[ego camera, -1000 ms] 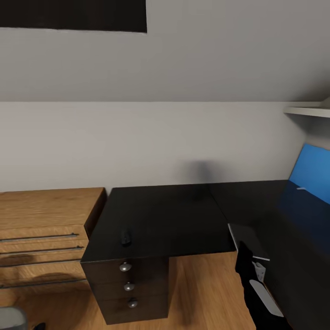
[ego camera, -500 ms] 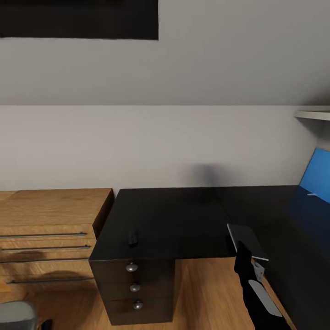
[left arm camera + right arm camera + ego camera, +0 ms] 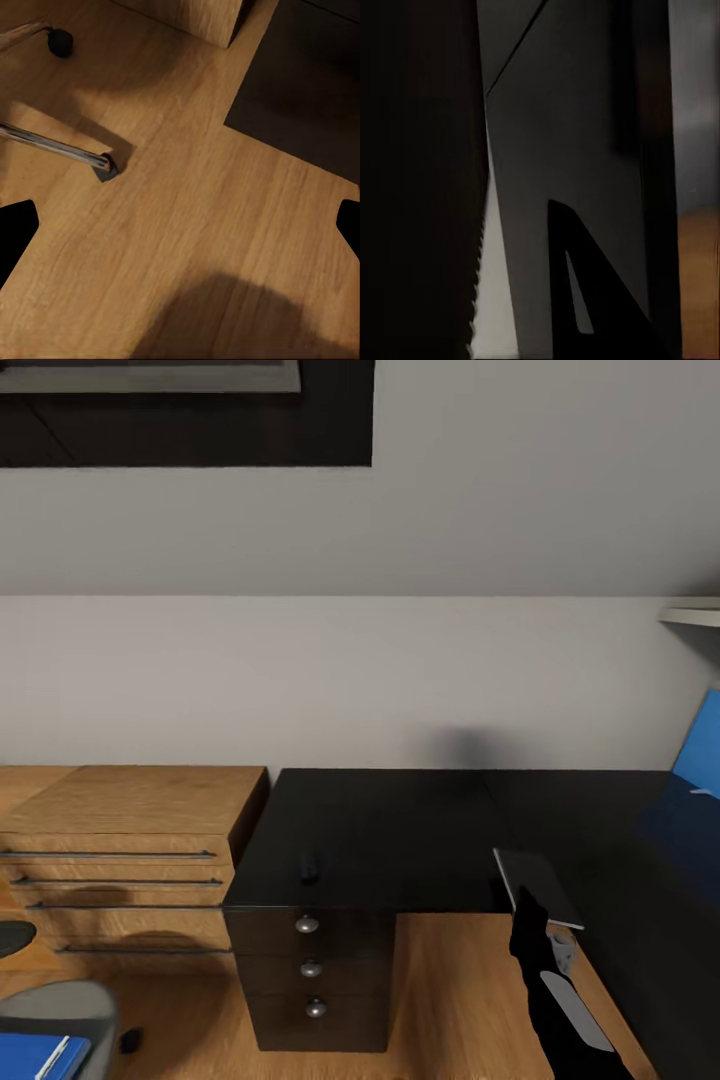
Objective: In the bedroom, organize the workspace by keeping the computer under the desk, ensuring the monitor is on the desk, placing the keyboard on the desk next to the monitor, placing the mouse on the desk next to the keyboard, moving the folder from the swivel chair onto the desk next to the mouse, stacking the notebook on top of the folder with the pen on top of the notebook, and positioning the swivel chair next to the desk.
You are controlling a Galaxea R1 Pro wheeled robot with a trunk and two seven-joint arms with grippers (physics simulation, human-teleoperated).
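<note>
Head view: glossy black L-shaped desk (image 3: 400,830), flat top with a faint reflection, against a plain grey wall (image 3: 400,660). Three-drawer unit (image 3: 312,980) under its left end, black, three round silver knobs in a column. Small black rounded mouse (image 3: 311,864) on the desk top near the front edge, above the drawers. Light wooden chest of drawers (image 3: 120,850) just beside the desk on the left, visible grain, thin metal bar handles. Floor (image 3: 450,1000) is wood plank, warm brown.

Right gripper (image 3: 530,913) is black and holds the notebook (image 3: 537,885) at the desk's inner front corner: small, square, dark grey cover, white page edge along one side. Right wrist view shows the dark cover (image 3: 577,150) close up, the wire spiral and white page edges (image 3: 487,300) along it, and one black finger (image 3: 585,300) laid flat against the cover, so it is clamped on the notebook.

Bottom left corner of head view: grey seat of the swivel chair (image 3: 60,1005), with the bright blue folder (image 3: 30,1055) on it and a thin whitish pen (image 3: 52,1057) lying on the folder. One black caster (image 3: 130,1040) by the seat.

Blue wall panel (image 3: 700,755) at the right edge, white shelf (image 3: 690,617) above it.

Left wrist view: wood floor, chrome chair-base leg (image 3: 56,148), black caster (image 3: 60,41), dark fingertips (image 3: 15,225) at both frame edges, spread wide apart, nothing between them.
</note>
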